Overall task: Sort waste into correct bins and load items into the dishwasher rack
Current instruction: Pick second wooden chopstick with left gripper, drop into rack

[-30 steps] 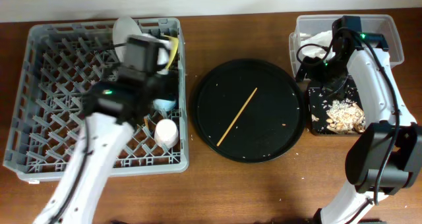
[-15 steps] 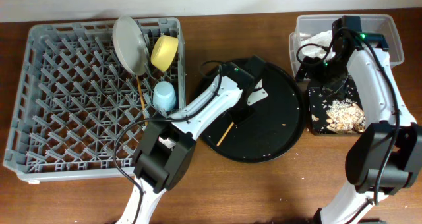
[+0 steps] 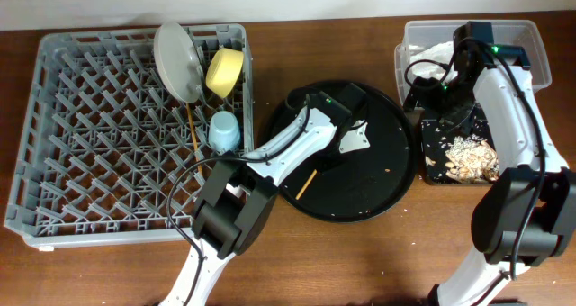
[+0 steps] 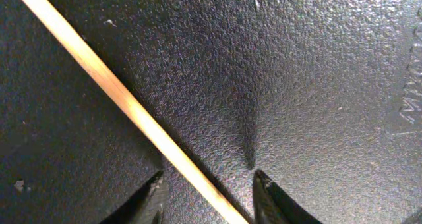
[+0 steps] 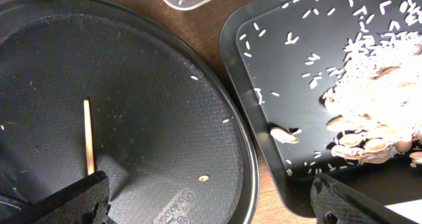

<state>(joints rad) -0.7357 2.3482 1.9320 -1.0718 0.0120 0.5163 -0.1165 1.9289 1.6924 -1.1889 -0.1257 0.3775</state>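
Observation:
A wooden chopstick (image 4: 125, 102) lies on the round black tray (image 3: 378, 175). My left gripper (image 4: 208, 191) is open low over it, a fingertip on each side, not closed on it. In the overhead view the left gripper (image 3: 346, 146) covers the stick's upper end; the lower end (image 3: 306, 182) shows. My right gripper (image 5: 211, 204) is open wide and empty, held above the gap between the round tray and the shallow black tray (image 5: 264, 53) of food scraps (image 5: 369, 99). The grey rack (image 3: 90, 162) holds the white plate (image 3: 175, 61), yellow bowl (image 3: 225, 70), light-blue cup (image 3: 224, 130) and another chopstick (image 3: 192, 130). The white cup is out of view.
The clear tub (image 3: 540, 45) at back right holds white napkins (image 3: 436, 54); the black tray (image 3: 432, 162) sits just in front of it. A few crumbs lie on the round tray (image 5: 151, 85). The right arm (image 3: 513, 117) arches over both bins.
My left arm swung from over the rack to the round tray, then edged right along the chopstick. The right arm has not moved.

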